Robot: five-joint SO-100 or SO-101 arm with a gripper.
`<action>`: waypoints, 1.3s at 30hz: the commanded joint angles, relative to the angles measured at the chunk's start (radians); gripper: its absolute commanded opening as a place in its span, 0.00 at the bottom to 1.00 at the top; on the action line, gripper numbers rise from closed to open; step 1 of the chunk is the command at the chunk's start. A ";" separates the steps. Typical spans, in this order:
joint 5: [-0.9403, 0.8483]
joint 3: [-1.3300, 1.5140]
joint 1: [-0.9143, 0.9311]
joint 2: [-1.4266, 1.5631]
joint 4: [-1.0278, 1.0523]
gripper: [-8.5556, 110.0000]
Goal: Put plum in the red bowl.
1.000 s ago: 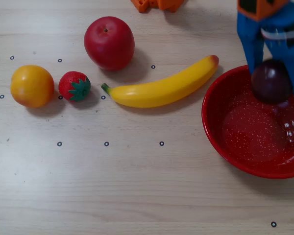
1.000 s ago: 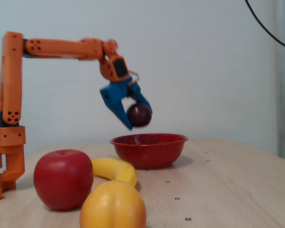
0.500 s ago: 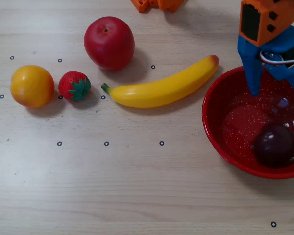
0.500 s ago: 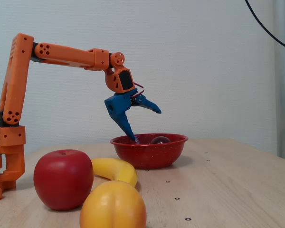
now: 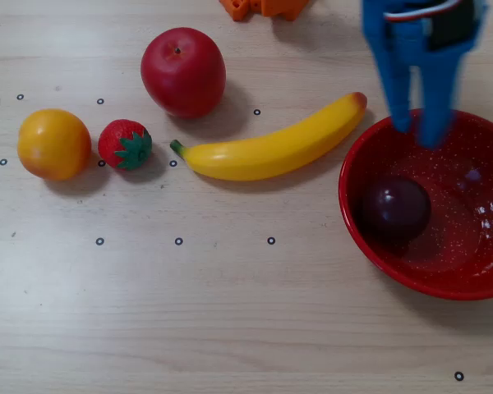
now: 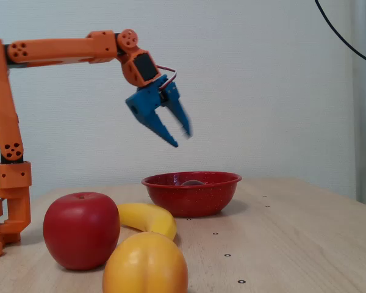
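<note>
The red bowl point(image 5: 370, 238) looked glossy and white-speckled (enamel-like), the plum point(image 5: 395, 208) shiny, the table point(image 5: 230, 312) pale matt wood grain.

You see the plum point(image 5: 395, 208), small, round, glossy and dark purple-maroon, lying inside the red bowl point(image 5: 370, 156), left of the bowl's middle in the overhead view. In the fixed view only its top point(image 6: 192, 182) shows above the rim of the wide, white-speckled bowl point(image 6: 191, 195), which stands upright.

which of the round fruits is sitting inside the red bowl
The dark purple plum; the apple, orange and strawberry rest on the table outside the red bowl.
</note>
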 commanded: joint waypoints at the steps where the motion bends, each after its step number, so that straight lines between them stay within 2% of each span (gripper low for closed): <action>1: -0.025 0.000 -0.057 0.147 -0.032 0.07; 15: -0.003 0.709 -0.301 0.739 -0.298 0.07; 25: 0.012 1.230 -0.367 1.235 -0.489 0.07; 33: -0.049 1.577 -0.403 1.526 -0.707 0.07; 35: -0.055 1.618 -0.407 1.551 -0.721 0.07; 39: -0.126 1.618 -0.407 1.551 -0.615 0.07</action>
